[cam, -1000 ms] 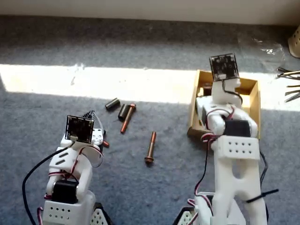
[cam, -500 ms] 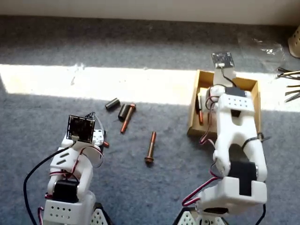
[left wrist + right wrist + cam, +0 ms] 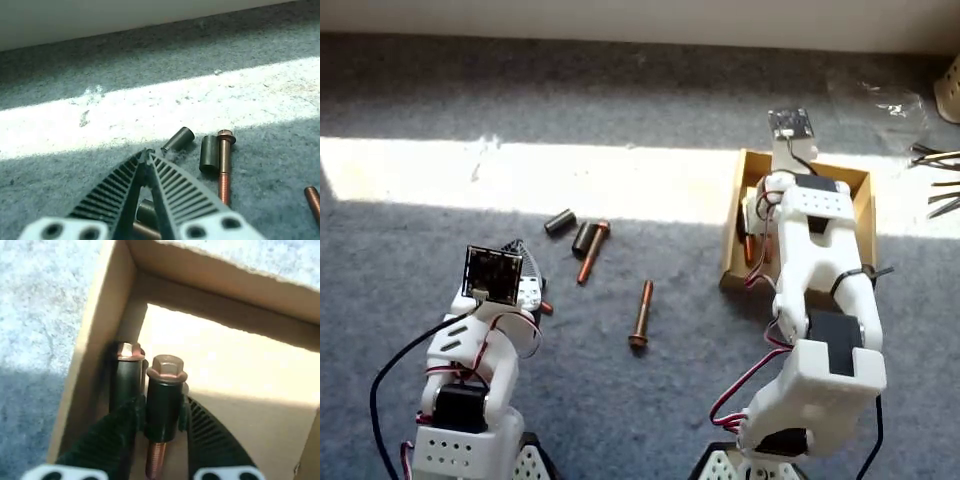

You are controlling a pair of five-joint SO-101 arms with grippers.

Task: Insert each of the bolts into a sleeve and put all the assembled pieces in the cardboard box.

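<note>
My right gripper (image 3: 162, 435) is opening around a copper bolt seated in a black sleeve (image 3: 164, 395), inside the cardboard box (image 3: 107, 315). A second assembled piece (image 3: 125, 380) lies against the box wall beside it. In the high view the right arm stretches over the box (image 3: 732, 235). My left gripper (image 3: 147, 154) is shut with nothing between its fingers, low over the carpet (image 3: 517, 244). Just beyond it lie a loose sleeve (image 3: 178, 139), another sleeve (image 3: 210, 153) and a bolt (image 3: 224, 165) side by side. One more bolt (image 3: 641, 313) lies mid-carpet. A sleeve with a bolt end (image 3: 147, 215) sits under the left fingers.
A bright sunlit band (image 3: 520, 175) crosses the grey carpet. Metal tools (image 3: 935, 180) and a clear plastic scrap (image 3: 880, 100) lie at the far right. A pale wall base (image 3: 640, 20) runs along the back.
The right arm has stretched forward and down, carrying its gripper deeper into the box. The left arm has stayed still, as have the parts on the carpet.
</note>
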